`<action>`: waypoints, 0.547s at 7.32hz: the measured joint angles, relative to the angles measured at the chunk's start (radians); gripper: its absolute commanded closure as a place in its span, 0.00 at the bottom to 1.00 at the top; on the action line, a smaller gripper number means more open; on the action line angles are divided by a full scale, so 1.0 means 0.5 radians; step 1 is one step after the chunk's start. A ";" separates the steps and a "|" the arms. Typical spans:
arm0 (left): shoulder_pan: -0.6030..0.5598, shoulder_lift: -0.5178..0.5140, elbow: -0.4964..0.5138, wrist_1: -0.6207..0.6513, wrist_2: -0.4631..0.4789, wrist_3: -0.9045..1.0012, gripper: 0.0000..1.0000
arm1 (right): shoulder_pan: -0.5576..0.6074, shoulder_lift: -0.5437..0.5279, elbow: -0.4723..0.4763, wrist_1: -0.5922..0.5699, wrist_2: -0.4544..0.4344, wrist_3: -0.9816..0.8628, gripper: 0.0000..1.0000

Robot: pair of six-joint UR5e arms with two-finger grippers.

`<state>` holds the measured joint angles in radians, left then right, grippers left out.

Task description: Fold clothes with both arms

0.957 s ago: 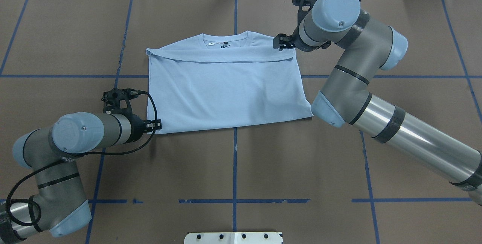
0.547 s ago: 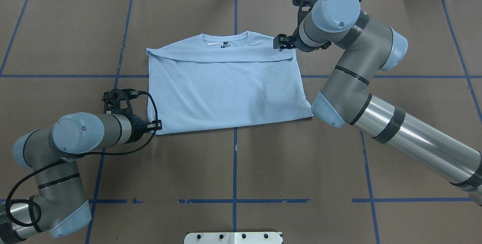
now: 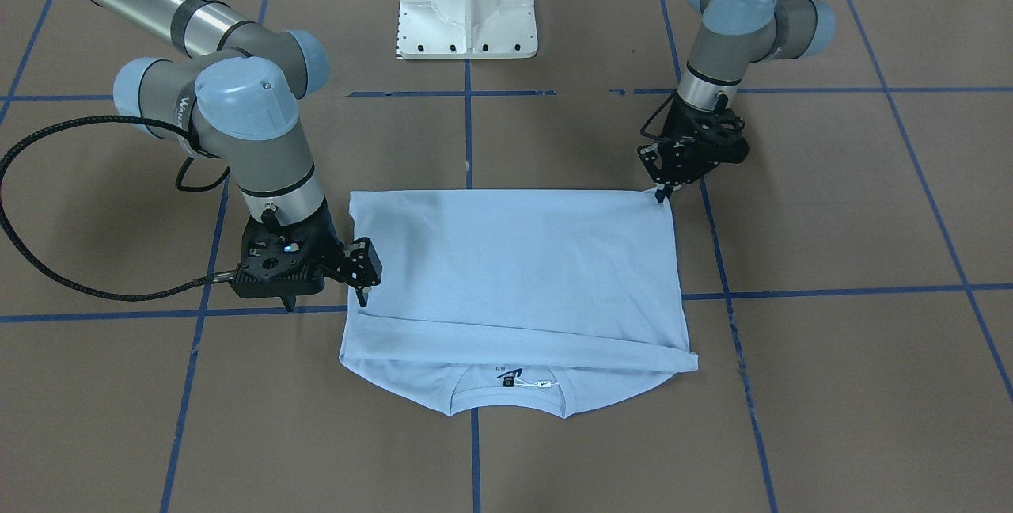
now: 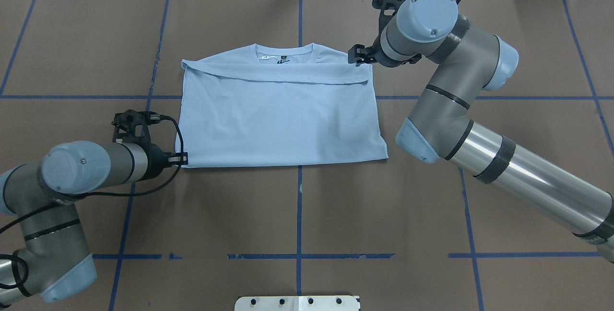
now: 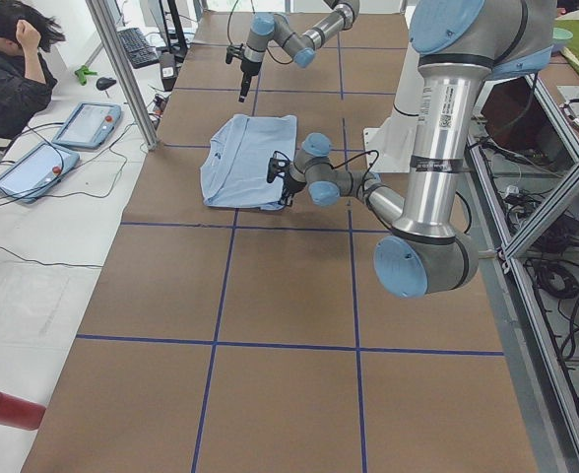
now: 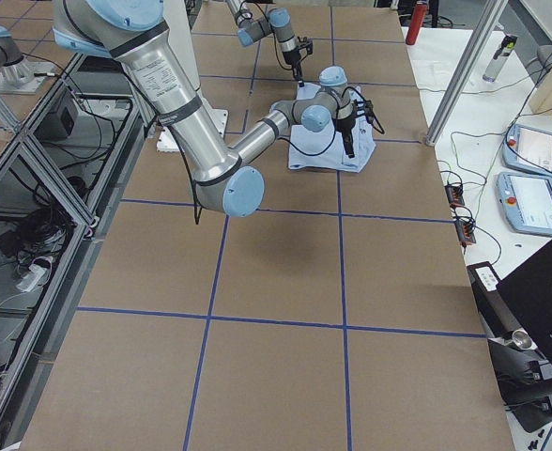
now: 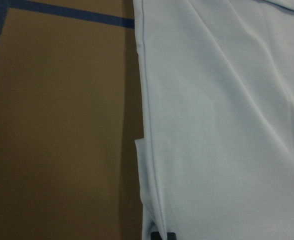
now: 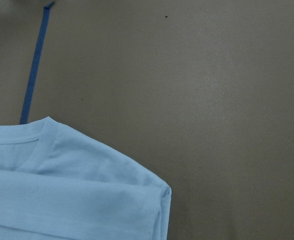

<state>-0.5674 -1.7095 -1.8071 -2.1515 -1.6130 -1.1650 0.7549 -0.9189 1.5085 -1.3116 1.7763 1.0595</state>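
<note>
The light blue T-shirt [image 4: 283,114] lies flat in the middle of the desk [image 4: 297,215], with its collar away from the robot. Its lower part is already folded up to a line just under the collar. The left end effector [image 4: 182,159] seems pinched together on the near left corner of the cloth. The right end effector [image 4: 354,56] is at the far right shoulder corner, and it is wide apart.

If only 1 arm pulls, the shirt may slide or skew and the fold may open. The left pinch may also catch only the top layer.

The left wrist view shows a small under layer [image 7: 139,150] sticking out at the edge, which the overhead view hides. The right wrist view shows the shoulder corner but no fingers.
</note>
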 measured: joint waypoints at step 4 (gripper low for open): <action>-0.552 -0.352 0.575 -0.018 -0.016 0.593 1.00 | -0.003 0.003 -0.001 0.000 0.000 0.000 0.00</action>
<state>-0.8434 -1.8855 -1.5194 -2.1606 -1.6211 -0.8684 0.7533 -0.9175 1.5081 -1.3116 1.7762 1.0598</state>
